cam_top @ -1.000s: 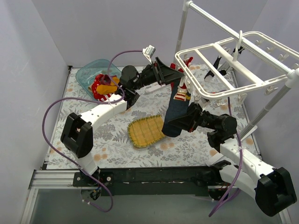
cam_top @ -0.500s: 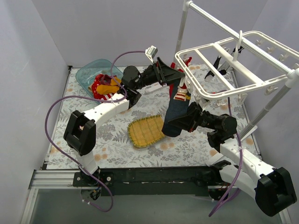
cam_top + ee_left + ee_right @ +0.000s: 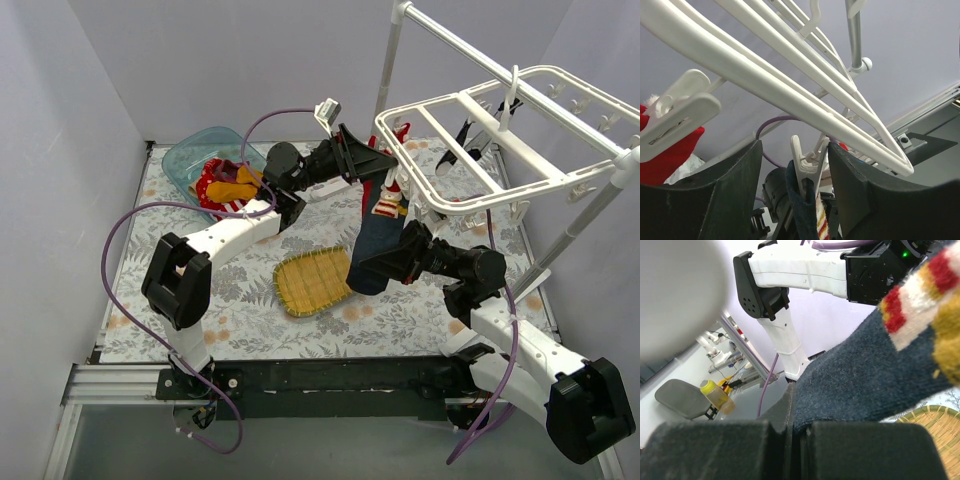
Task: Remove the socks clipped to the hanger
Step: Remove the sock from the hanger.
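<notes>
Left gripper open, one finger on each side of the white clip on the left rail of the hanger, which pins the top of the hanging navy sock; right gripper clamped shut on that sock's lower part.

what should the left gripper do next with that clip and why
Probably close the left gripper on the clip: it straddles the clip pinning the navy sock to the hanger, and the right gripper is shut on that sock, ready to pull it down.
</notes>
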Robot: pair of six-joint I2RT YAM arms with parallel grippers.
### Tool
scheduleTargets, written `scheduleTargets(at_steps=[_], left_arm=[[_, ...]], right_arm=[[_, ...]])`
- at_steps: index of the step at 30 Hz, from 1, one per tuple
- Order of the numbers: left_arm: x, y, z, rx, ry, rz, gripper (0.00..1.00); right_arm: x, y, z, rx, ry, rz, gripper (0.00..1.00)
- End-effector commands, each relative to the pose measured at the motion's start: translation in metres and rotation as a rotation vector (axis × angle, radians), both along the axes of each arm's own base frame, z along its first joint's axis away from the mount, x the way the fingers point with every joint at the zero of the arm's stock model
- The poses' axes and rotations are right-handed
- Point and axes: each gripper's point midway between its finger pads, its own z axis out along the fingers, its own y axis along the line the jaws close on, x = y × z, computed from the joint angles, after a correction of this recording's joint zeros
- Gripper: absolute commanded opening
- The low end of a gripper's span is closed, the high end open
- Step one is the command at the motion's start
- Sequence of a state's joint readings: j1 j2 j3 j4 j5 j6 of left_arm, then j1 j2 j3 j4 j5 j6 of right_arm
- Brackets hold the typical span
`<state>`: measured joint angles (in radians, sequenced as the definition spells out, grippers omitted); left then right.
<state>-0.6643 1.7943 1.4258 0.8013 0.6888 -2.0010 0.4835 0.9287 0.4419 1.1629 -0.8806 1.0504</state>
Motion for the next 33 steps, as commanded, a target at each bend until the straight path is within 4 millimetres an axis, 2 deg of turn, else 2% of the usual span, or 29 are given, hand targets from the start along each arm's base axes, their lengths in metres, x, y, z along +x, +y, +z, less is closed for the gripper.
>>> scheduleTargets(at_steps=[1,9,16,19,21,23,24,28,33], left_arm=[[-0.017,0.004,0.036,-0.068,0.009,-0.057,0.54],[-0.023,0.002,0.042,-0.087,0.014,-0.080,0.51],[-0.023,0.003,0.047,-0.098,0.010,-0.072,0.42],[-0.023,0.003,0.049,-0.103,0.012,-0.066,0.32],[-0.024,0.003,0.050,-0.105,0.009,-0.063,0.20],[-0.024,0.003,0.050,-0.105,0.005,-0.061,0.14],[-0.024,0.004,0.052,-0.104,0.004,-0.060,0.07],[-0.024,0.004,0.051,-0.096,0.000,-0.053,0.00],[-0.023,0.003,0.050,-0.087,-0.003,-0.049,0.00]], right_arm=[[-0.006,-0.004,0.008,0.032,-0.045,0.000,0.01],[-0.007,-0.004,0.008,0.031,-0.043,0.000,0.01],[-0.008,-0.005,0.009,0.031,-0.046,-0.003,0.01],[-0.008,-0.005,0.007,0.027,-0.044,-0.001,0.01],[-0.009,-0.005,0.005,0.023,-0.040,-0.003,0.01],[-0.010,-0.006,0.003,0.020,-0.039,-0.006,0.01],[-0.009,-0.006,0.002,0.018,-0.037,-0.009,0.01],[-0.011,-0.007,-0.006,0.008,-0.024,-0.013,0.01],[-0.011,-0.007,-0.012,0.002,-0.013,-0.018,0.01]])
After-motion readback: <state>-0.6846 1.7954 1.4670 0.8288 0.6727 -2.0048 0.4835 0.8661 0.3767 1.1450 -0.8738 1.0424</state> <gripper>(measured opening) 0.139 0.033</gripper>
